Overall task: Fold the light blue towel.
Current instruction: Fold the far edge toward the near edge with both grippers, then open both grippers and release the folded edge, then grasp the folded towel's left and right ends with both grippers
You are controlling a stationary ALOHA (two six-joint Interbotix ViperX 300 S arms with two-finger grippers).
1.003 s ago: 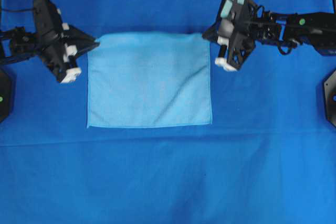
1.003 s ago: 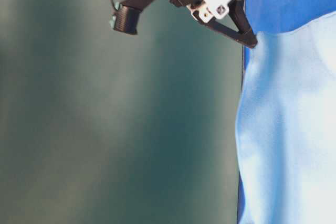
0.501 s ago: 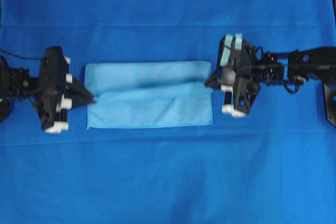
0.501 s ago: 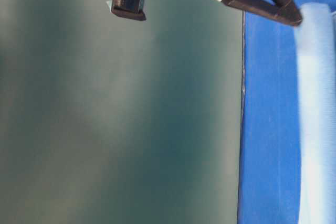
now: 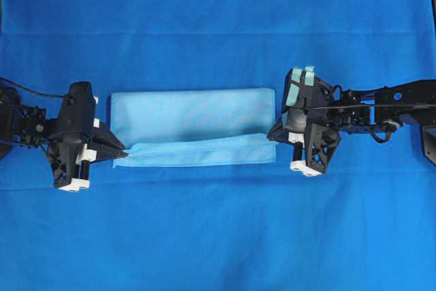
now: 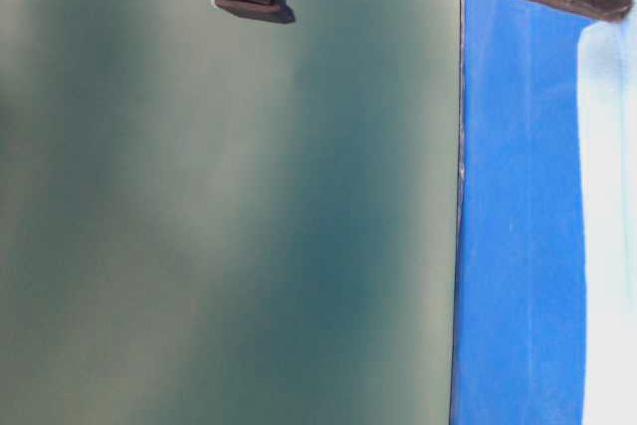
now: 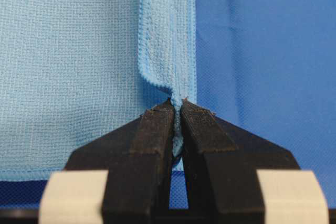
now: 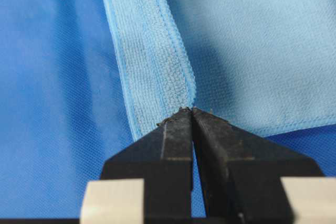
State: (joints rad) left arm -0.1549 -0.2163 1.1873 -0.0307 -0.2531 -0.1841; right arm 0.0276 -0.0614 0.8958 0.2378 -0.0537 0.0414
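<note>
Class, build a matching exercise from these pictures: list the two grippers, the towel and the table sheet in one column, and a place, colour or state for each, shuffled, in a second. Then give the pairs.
Column one:
1. left gripper
2. right gripper
3. towel
4. sheet

Column two:
A. royal blue, covering the table
B. shut on the towel's right end
C. pale blue, partly folded over
D. shut on the towel's left end

Pairs: 1-D, 2-B, 3-C, 4-A

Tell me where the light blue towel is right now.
Overhead view: the light blue towel lies mid-table on the royal-blue sheet, stretched between the left gripper and right gripper.
</note>
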